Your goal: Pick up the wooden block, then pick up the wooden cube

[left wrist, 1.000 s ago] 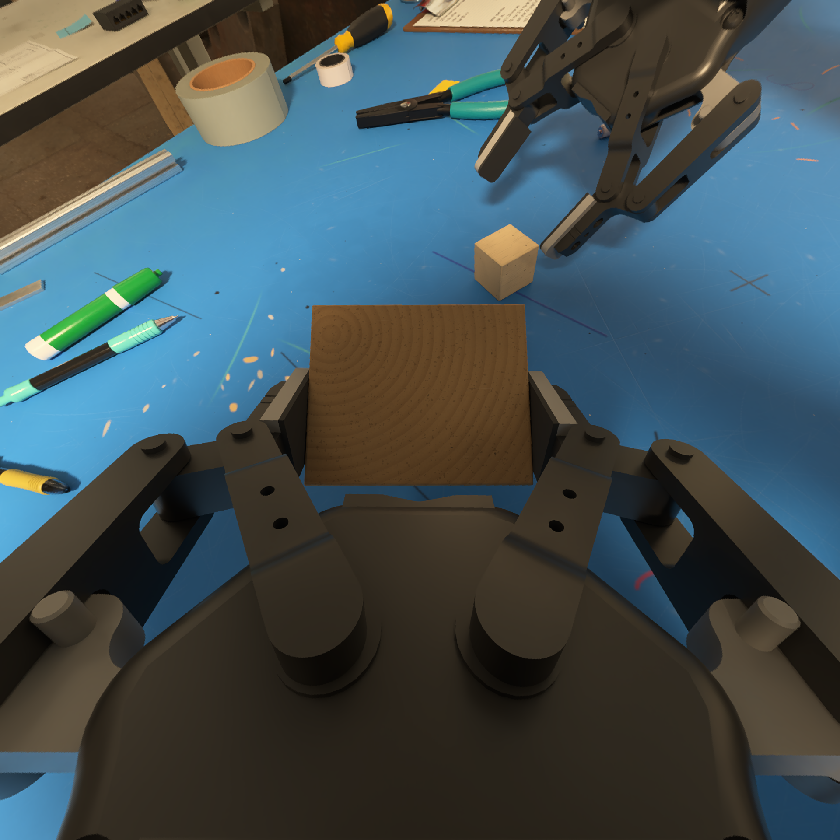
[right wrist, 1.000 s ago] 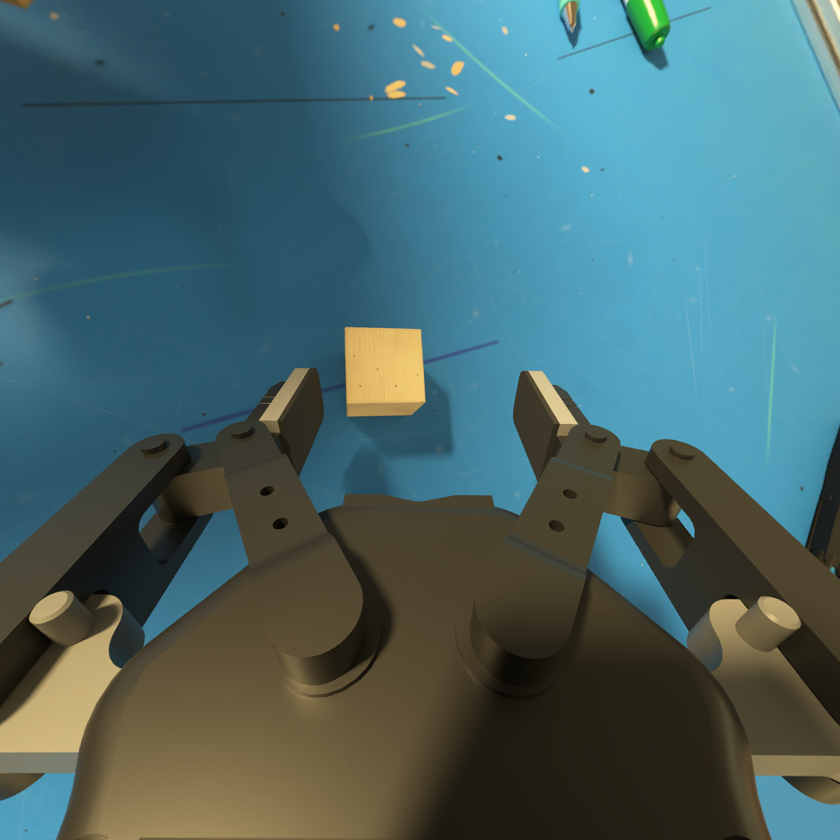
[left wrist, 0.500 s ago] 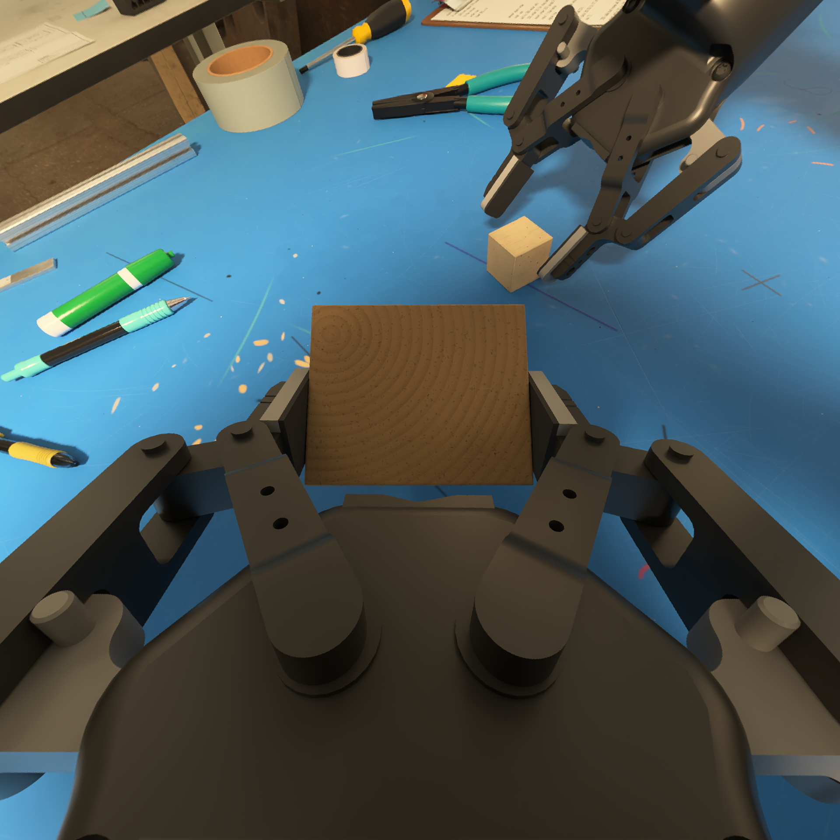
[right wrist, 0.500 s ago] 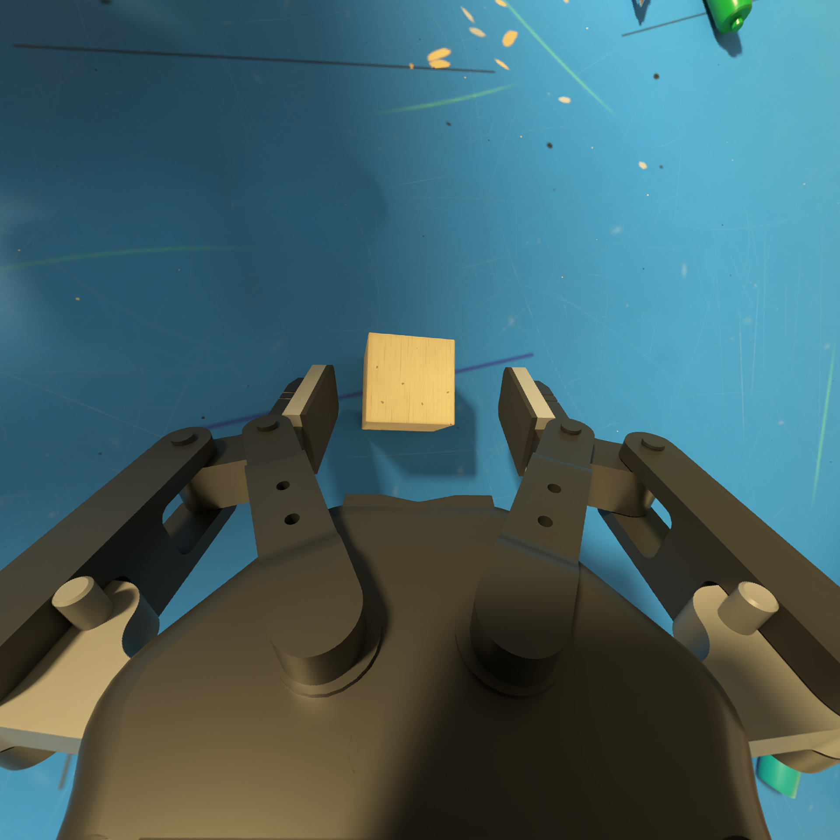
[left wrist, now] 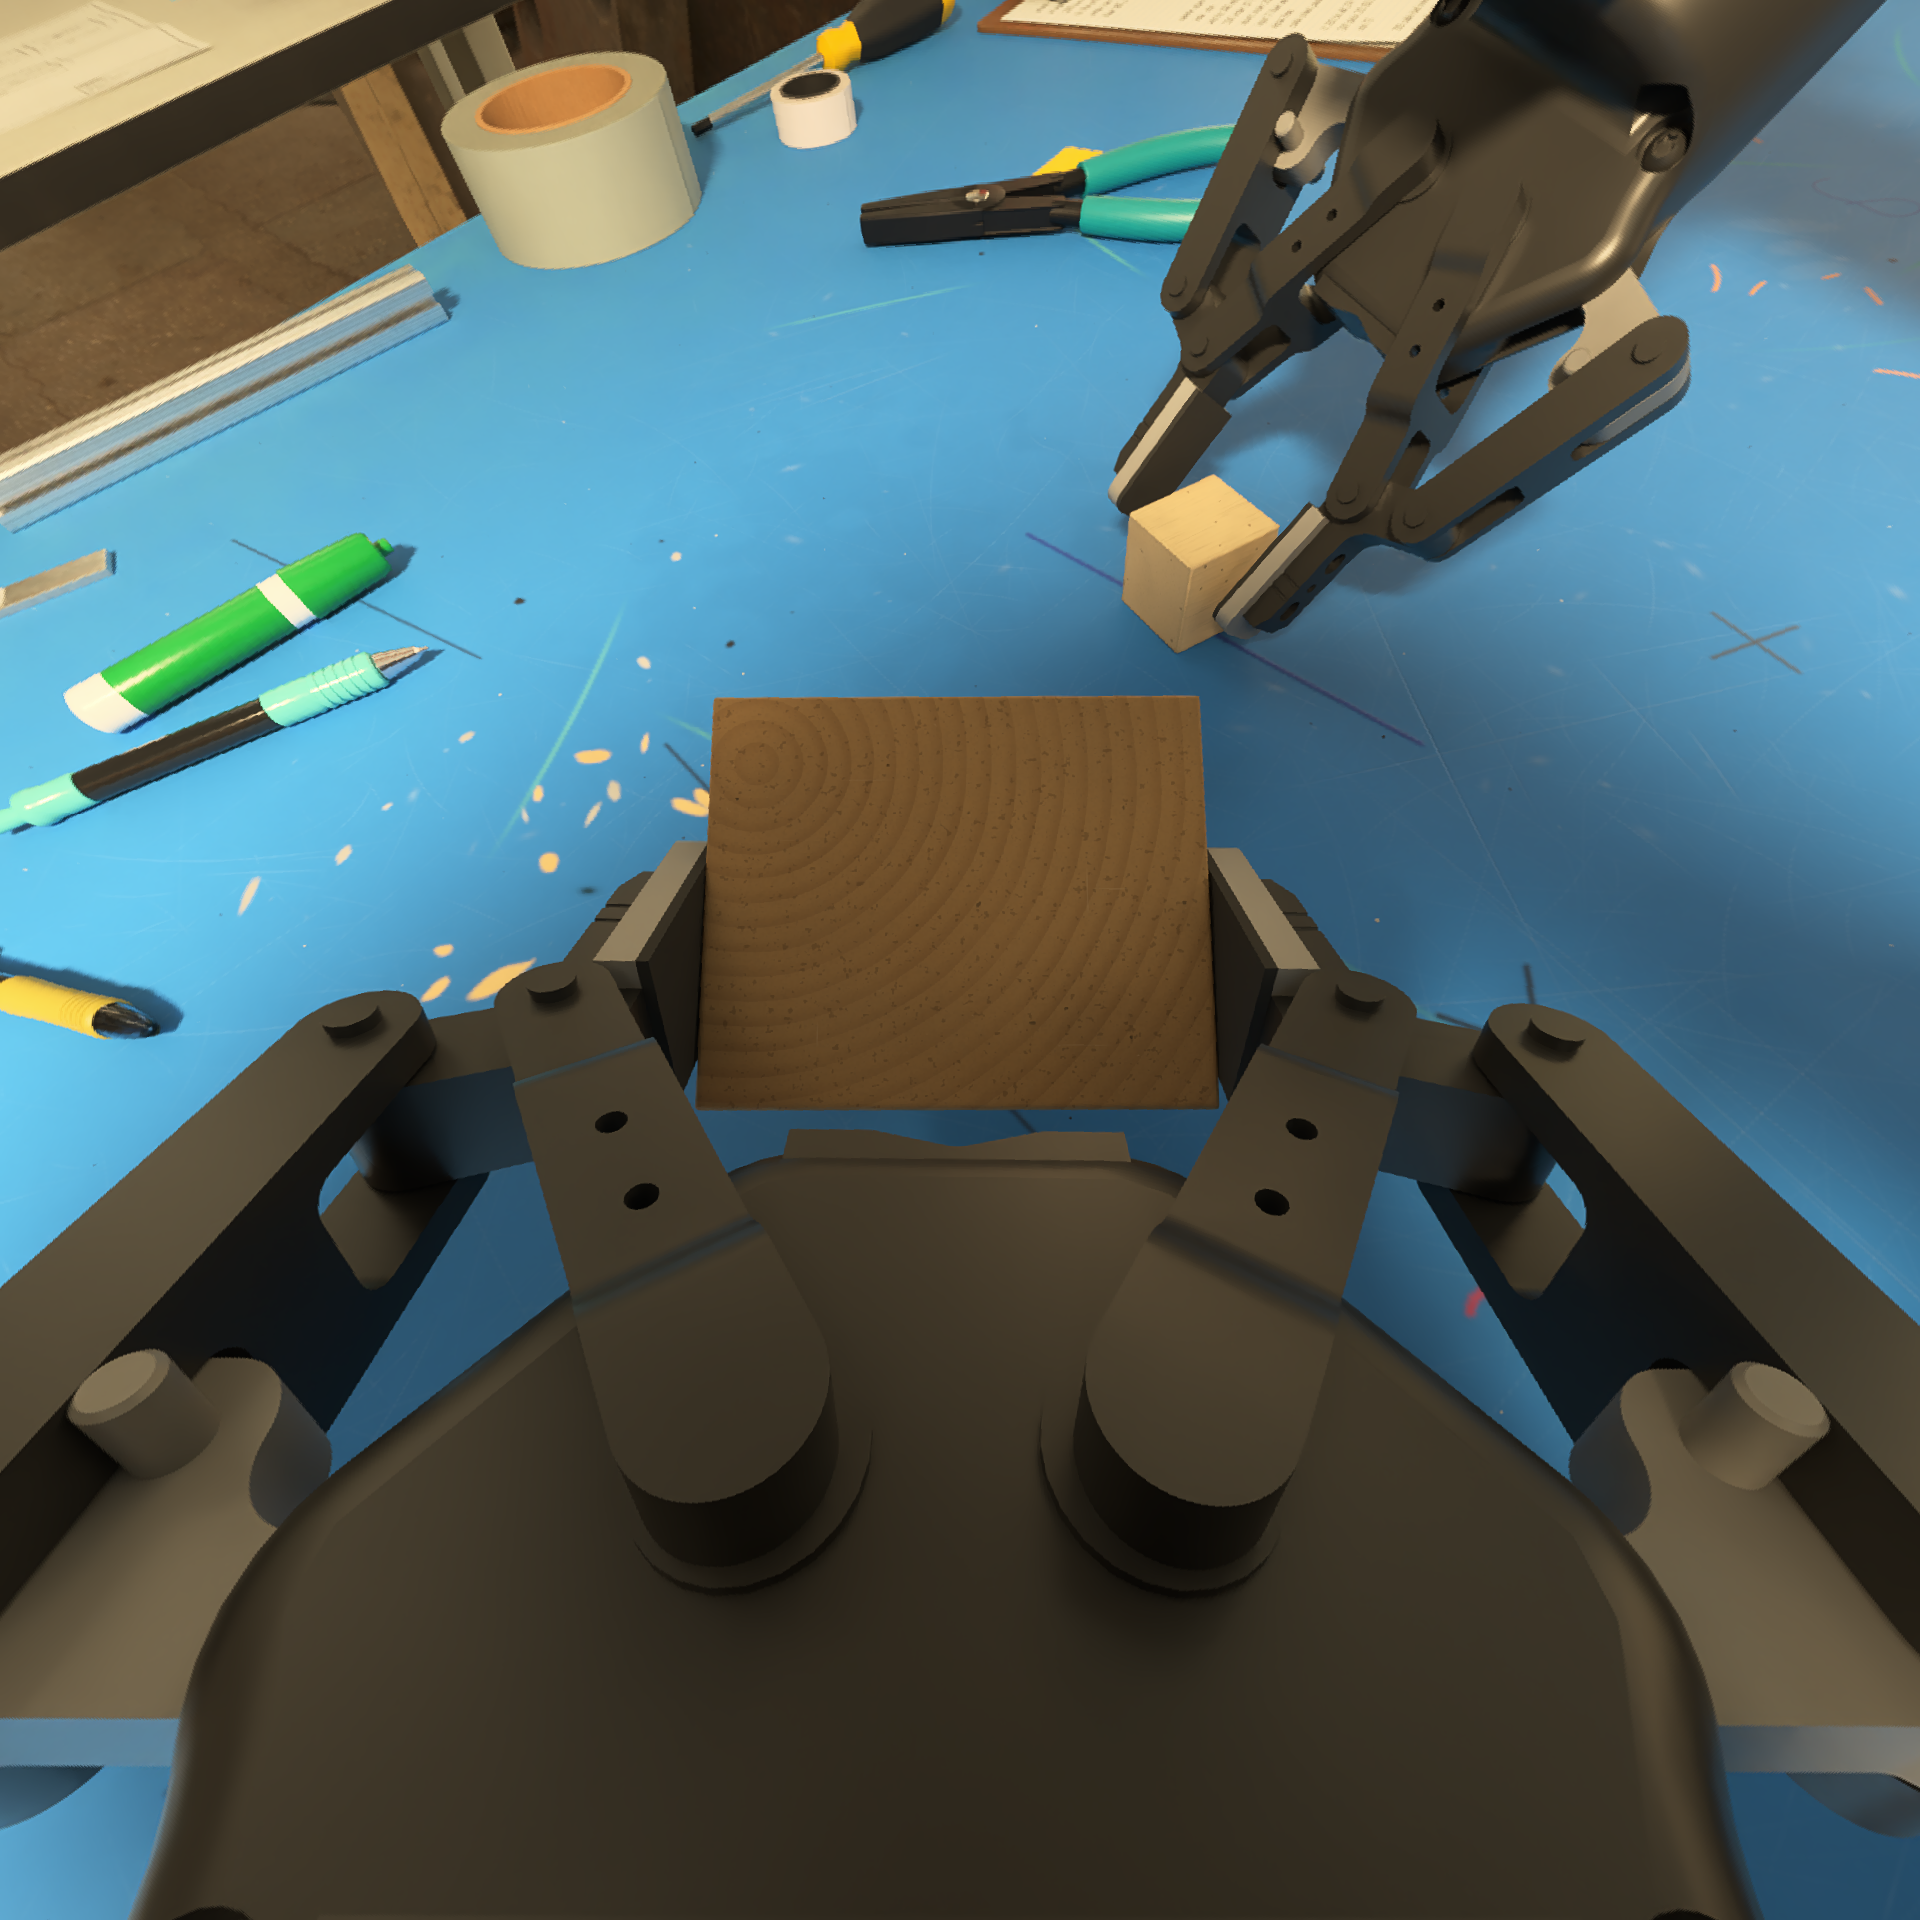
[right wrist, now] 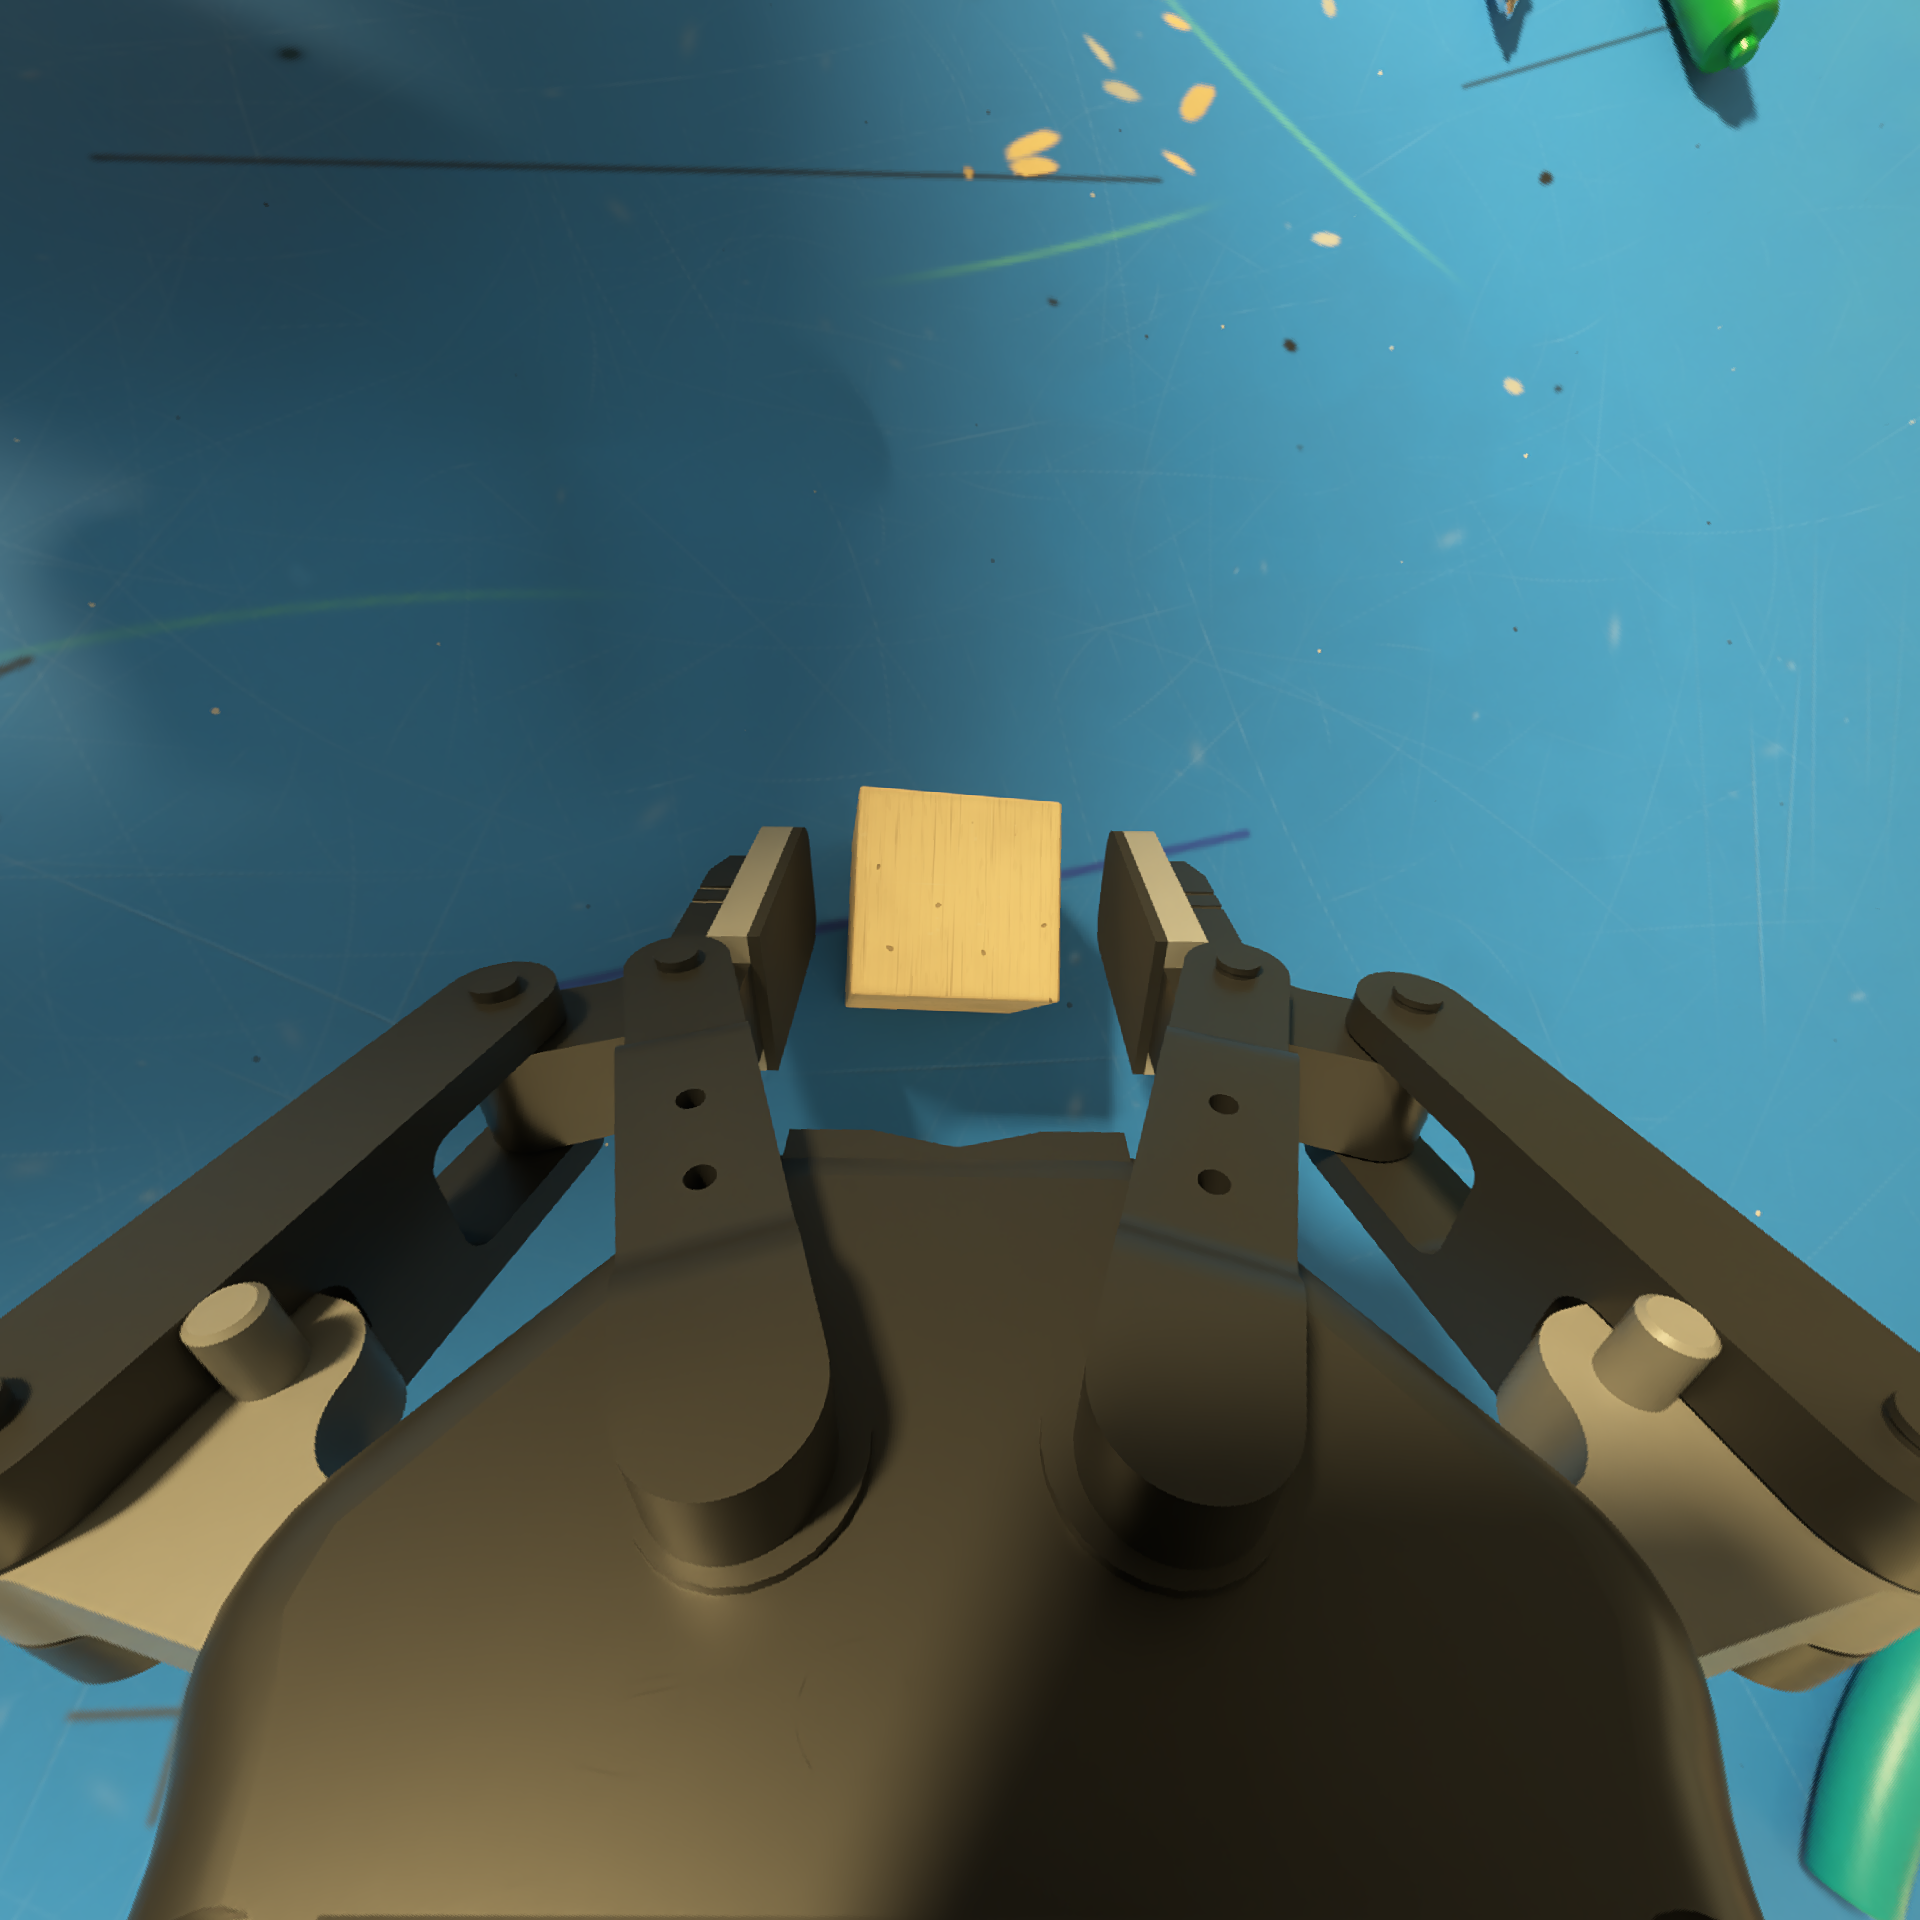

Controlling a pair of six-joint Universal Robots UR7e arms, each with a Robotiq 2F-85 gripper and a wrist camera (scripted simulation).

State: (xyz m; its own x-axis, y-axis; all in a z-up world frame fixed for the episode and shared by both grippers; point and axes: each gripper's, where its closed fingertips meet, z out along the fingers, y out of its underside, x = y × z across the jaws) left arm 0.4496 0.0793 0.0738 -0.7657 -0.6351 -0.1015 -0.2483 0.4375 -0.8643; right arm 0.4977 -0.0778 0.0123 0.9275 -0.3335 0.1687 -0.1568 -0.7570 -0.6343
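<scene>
My left gripper (left wrist: 954,914) is shut on the dark brown wooden block (left wrist: 956,894) and holds it above the blue table. The small pale wooden cube (right wrist: 954,900) rests on the table between the fingers of my right gripper (right wrist: 954,914). The right jaws stand partly closed with a narrow gap on each side of the cube. In the left wrist view the cube (left wrist: 1184,566) sits at the upper right, with the right gripper (left wrist: 1195,545) straddling it from above.
A tape roll (left wrist: 571,156), a small white roll (left wrist: 816,107), teal-handled pliers (left wrist: 1049,203), a screwdriver (left wrist: 883,26) and a clipboard (left wrist: 1195,21) lie at the far side. A green marker (left wrist: 234,629), pens (left wrist: 208,732) and a metal rail (left wrist: 218,384) lie at the left.
My right gripper has come down around the cube and its fingers have narrowed toward it. My left gripper has come down a little with the block.
</scene>
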